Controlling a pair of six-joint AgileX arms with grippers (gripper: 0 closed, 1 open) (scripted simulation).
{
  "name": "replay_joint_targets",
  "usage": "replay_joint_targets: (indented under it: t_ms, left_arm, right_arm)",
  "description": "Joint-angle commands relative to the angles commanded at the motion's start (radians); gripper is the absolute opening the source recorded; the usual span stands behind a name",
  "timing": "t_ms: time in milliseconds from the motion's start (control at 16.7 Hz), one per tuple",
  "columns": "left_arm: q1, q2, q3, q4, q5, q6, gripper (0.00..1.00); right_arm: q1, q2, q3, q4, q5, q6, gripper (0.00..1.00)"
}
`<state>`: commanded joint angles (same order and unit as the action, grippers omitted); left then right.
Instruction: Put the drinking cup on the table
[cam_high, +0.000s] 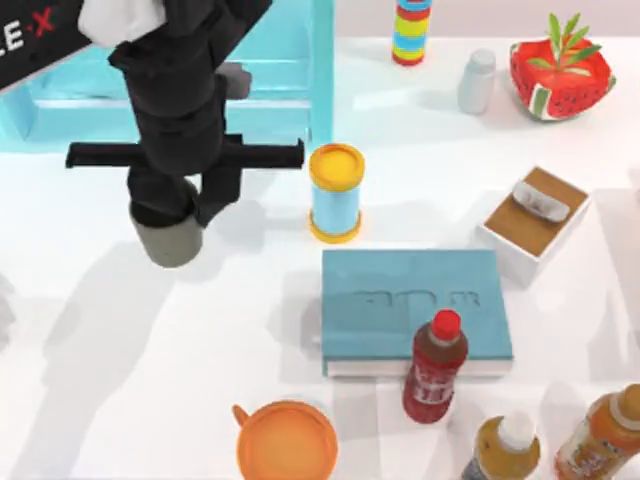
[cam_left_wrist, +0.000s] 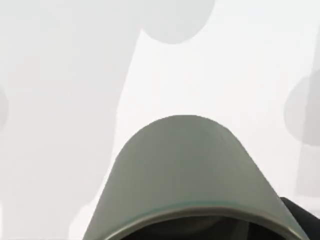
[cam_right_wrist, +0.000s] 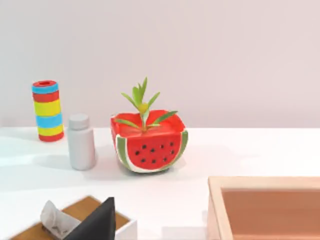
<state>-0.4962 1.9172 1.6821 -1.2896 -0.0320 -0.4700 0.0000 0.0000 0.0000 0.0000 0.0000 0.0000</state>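
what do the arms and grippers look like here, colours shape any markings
The left arm is matte black and chunky, built of rounded segments, with a thin black crossbar across the left gripper. A white part tops it, beside a black panel with white letters and a red X. A black pointed tip shows in the right wrist view.

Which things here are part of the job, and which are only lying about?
Part of the job:
drinking cup, held by the left gripper
table, where it must go

Lying about:
blue can
teal book
orange mug
red bottle
watermelon pot
white bottle
striped cylinder
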Motion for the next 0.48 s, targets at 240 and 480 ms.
replay_joint_targets:
  t_ms: [240,480]
  left_arm:
    - [0.068,-0.068,-0.096,0.010,0.016,0.067,0.00]
    - [0.064,-0.062,-0.094,0.007,0.013,0.067,0.00]
  right_arm:
    - [0.000,0.000,0.000,0.000,0.000,0.000,1.00]
    - [0.000,0.000,0.000,0.000,0.000,0.000,1.00]
